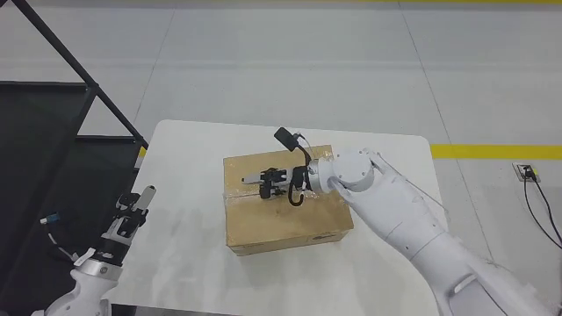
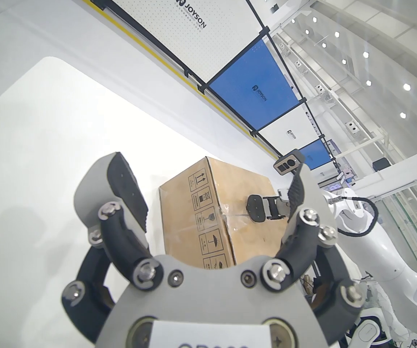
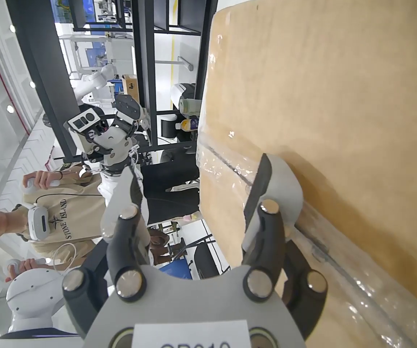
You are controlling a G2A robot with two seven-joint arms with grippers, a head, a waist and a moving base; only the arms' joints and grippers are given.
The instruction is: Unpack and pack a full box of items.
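Observation:
A closed cardboard box [image 1: 285, 211] stands in the middle of the white table [image 1: 189, 154], its top seam sealed with clear tape. My right gripper [image 1: 268, 180] lies low over the top of the box [image 3: 321, 92] near the seam's left end. It is open [image 3: 197, 190], one finger [image 3: 272, 186] resting against the taped seam and the other clear of the box. My left gripper [image 1: 140, 200] hangs off the table's left edge, open [image 2: 212, 190] and holding nothing, pointing toward the box [image 2: 194, 211]. The right gripper [image 2: 263, 208] shows on the box top there.
A black frame and dark panel [image 1: 53, 140] stand just left of the table. Bare table surface [image 2: 31, 128] stretches around the box on all sides. A yellow floor line [image 1: 492, 151] runs to the right.

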